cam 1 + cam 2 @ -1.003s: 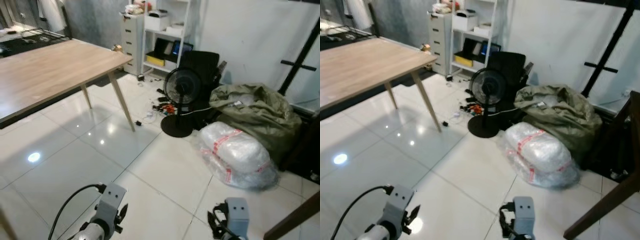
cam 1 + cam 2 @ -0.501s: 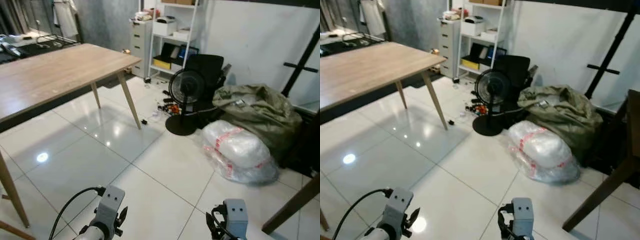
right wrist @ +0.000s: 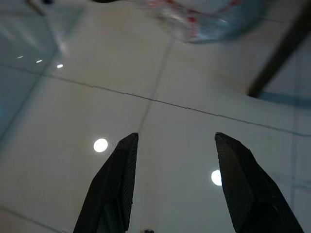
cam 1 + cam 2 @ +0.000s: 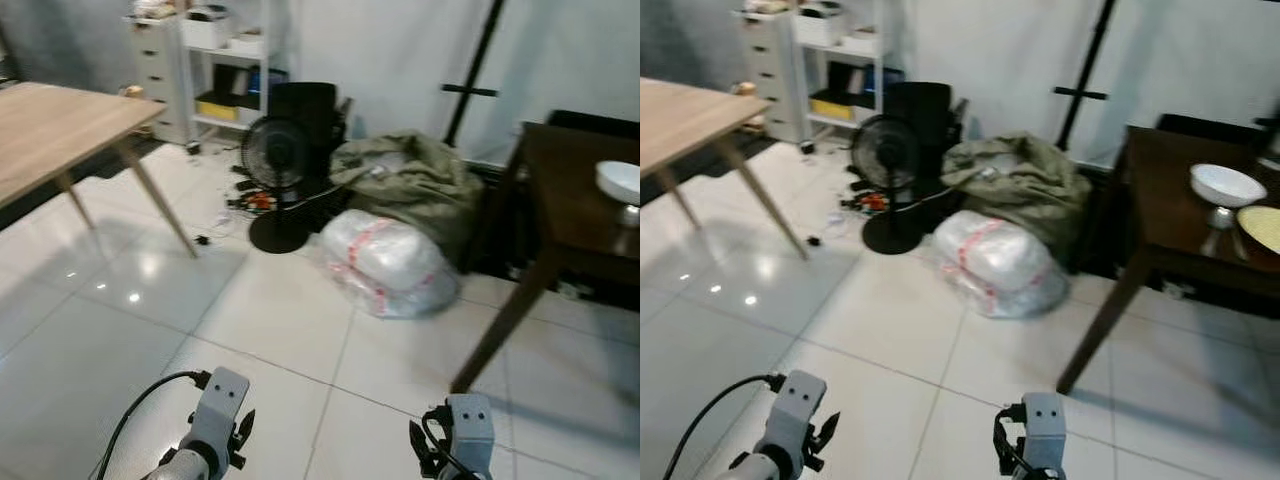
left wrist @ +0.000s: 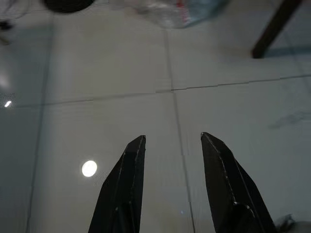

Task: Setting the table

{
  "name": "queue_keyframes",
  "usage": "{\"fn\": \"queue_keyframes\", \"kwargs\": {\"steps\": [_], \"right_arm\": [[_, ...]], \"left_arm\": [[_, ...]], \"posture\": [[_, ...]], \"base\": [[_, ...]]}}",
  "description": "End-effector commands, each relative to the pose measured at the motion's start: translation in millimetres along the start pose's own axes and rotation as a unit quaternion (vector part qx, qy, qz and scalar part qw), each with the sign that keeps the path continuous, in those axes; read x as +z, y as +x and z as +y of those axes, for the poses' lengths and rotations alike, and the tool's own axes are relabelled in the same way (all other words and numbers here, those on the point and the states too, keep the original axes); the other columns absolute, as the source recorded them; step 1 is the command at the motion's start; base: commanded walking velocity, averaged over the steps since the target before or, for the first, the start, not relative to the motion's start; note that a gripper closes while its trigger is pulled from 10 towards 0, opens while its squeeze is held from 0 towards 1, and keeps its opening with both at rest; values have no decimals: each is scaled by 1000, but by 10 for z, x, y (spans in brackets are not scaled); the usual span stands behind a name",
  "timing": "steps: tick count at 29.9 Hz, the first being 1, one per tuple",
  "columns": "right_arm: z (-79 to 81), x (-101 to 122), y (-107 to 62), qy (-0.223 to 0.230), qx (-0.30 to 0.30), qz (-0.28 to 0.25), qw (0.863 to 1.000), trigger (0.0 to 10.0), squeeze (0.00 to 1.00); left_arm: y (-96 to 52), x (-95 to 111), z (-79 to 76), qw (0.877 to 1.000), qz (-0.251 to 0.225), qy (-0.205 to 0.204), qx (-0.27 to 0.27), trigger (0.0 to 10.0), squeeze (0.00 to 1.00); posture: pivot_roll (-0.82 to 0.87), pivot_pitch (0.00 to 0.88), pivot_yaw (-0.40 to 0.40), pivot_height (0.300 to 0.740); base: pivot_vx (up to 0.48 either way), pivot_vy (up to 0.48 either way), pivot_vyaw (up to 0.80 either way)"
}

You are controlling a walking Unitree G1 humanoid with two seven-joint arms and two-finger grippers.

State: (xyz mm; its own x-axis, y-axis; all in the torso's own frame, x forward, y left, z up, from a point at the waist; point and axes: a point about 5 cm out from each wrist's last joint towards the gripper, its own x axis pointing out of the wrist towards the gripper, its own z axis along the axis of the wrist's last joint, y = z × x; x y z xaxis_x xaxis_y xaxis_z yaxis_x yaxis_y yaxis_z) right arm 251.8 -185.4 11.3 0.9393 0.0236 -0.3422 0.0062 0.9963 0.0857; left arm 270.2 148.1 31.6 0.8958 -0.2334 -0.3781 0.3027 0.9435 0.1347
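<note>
Here the robot stands on a glossy white tiled floor (image 4: 280, 320), both arms hanging low in front of it and holding nothing. The left gripper (image 5: 172, 141) points down at bare tile with its two black fingers apart, and the right gripper (image 3: 176, 138) does the same, its fingers spread a little wider over a tile seam. To the robot's right stands a dark wooden counter (image 4: 1160, 215) on slanted legs, and on it sit the things for setting a table: a white bowl (image 4: 1226, 184) near the back, a pale yellow plate (image 4: 1262, 226) at the picture's edge just beside it, and something small and shiny between them, perhaps a spoon, too blurred to be sure. Far to the robot's left is a light wooden table (image 4: 55, 125), well apart from the dishes. Between the two lie a black floor fan (image 4: 275, 165), a heap of olive-green fabric (image 4: 405, 180) and a clear plastic-wrapped bundle (image 4: 385, 260), all near the wall. The step in hand looks like the approach to the dishes, with no grasp begun. The next move likely calls for stepping closer to the dark counter, clear of its leg and the bundle, then raising an arm to reach the bowl or plate.
</note>
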Motion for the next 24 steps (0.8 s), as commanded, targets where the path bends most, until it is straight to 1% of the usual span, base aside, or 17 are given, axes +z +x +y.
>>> {"fn": "queue_keyframes", "kwargs": {"steps": [1, 24], "right_arm": [[-22, -58, -22, 8, -5, 13, 1000, 10000, 0], [-77, -50, -20, 25, -25, 11, 999, 10000, 0]], "left_arm": [[-17, -58, -4, 1000, 12, -2, -2, 10000, 0], [-3, -12, 18, 1000, -1, -5, 4, 10000, 0]], "posture": [[20, 33, 58, 740], [20, 32, 61, 740]], "base": [[0, 0, -800], [0, 0, -800]]}}
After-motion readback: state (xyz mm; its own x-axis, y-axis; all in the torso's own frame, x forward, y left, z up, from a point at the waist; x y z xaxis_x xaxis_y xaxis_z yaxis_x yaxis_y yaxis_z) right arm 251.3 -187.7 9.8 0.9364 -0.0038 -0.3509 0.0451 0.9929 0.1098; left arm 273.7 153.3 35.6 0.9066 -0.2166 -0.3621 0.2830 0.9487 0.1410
